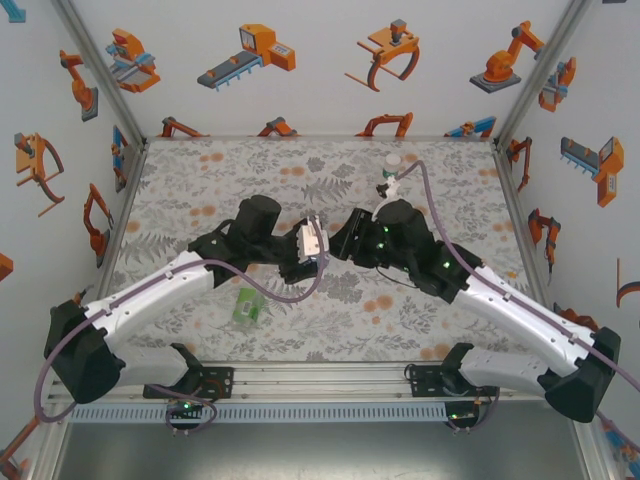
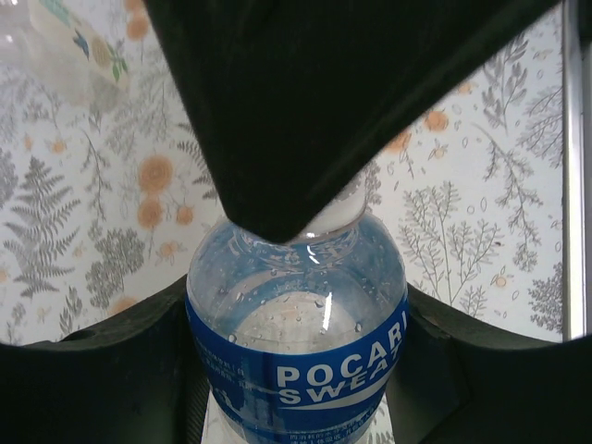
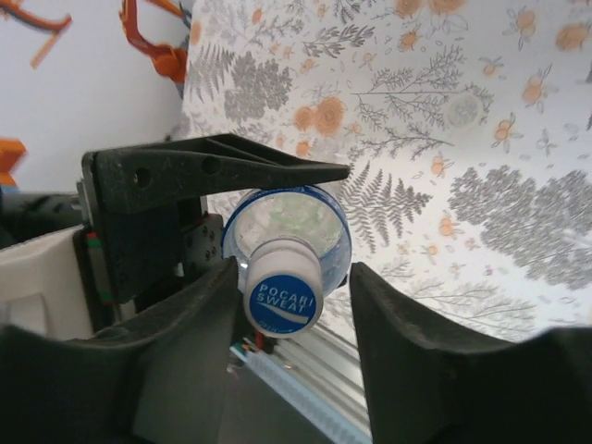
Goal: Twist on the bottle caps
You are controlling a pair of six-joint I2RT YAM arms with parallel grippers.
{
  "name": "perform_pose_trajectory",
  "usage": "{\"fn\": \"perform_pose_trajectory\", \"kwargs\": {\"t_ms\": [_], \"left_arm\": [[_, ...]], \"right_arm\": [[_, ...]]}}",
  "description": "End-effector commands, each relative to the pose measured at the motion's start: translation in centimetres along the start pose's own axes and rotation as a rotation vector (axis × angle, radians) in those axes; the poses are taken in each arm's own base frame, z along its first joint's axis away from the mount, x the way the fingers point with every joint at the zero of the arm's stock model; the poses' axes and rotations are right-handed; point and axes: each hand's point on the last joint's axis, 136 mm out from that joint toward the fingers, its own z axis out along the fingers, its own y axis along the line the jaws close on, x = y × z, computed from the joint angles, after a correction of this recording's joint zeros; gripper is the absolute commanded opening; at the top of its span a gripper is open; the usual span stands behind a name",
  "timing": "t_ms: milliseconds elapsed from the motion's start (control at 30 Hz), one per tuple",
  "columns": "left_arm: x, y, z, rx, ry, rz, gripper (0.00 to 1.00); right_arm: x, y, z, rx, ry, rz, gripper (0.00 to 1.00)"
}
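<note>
The blue-labelled bottle (image 2: 296, 361) lies sideways between the two arms, and my left gripper (image 2: 296, 324) is shut on its body. A white cap with a blue logo (image 3: 284, 294) sits on the bottle's neck. My right gripper (image 3: 294, 270) is open around this cap: the left finger (image 3: 199, 314) touches it and the right finger (image 3: 398, 314) stands off with a gap. In the top view the left gripper (image 1: 312, 243) and the right gripper (image 1: 345, 238) meet mid-table. The green-labelled bottle (image 1: 245, 305) lies on the cloth near the left arm. The slim bottle (image 1: 390, 185) stands behind the right arm.
The floral cloth (image 1: 200, 180) covers the table, which is walled on three sides, with an aluminium rail (image 1: 320, 378) at the near edge. The slim bottle (image 2: 69, 42) shows blurred in the left wrist view. A small pale round thing (image 3: 462, 109) lies on the cloth, too blurred to identify.
</note>
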Motion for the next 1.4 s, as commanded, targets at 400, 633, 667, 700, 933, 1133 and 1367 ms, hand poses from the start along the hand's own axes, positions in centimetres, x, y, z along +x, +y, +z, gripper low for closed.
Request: {"fn": "perform_pose_trajectory", "kwargs": {"t_ms": [400,633,667,700,933,1133,1367], "left_arm": [[-3.5,-3.0,-3.1,0.126,-0.102,0.029,0.00],[-4.0,-4.8,-4.2,0.197,-0.129,0.022,0.00],[-4.1,-4.8,-4.3,0.199,-0.132,0.019,0.00],[-4.2,-4.9,-4.4,0.202,-0.135,0.017,0.00],[-4.0,-5.1,-4.5,0.211,-0.130,0.007,0.00],[-3.9,-5.2,-4.4,0.217,-0.123,0.009,0.00],[-3.9,-5.0,-4.3,0.215,-0.121,0.007,0.00]], "right_arm": [[2.3,7.5,-7.4,-0.414,0.075,-1.213,0.58],[5.1,9.4,-8.2,-0.681,0.103,-1.446,0.56],[5.3,9.6,-8.0,-0.696,0.102,-1.448,0.55],[5.4,9.7,-7.8,-0.707,0.104,-1.445,0.54],[5.4,10.1,-6.9,-0.728,0.070,-1.435,0.47],[5.8,9.8,-6.3,-0.734,0.085,-1.418,0.45],[6.3,9.8,-5.9,-0.751,0.114,-1.390,0.43]]}}
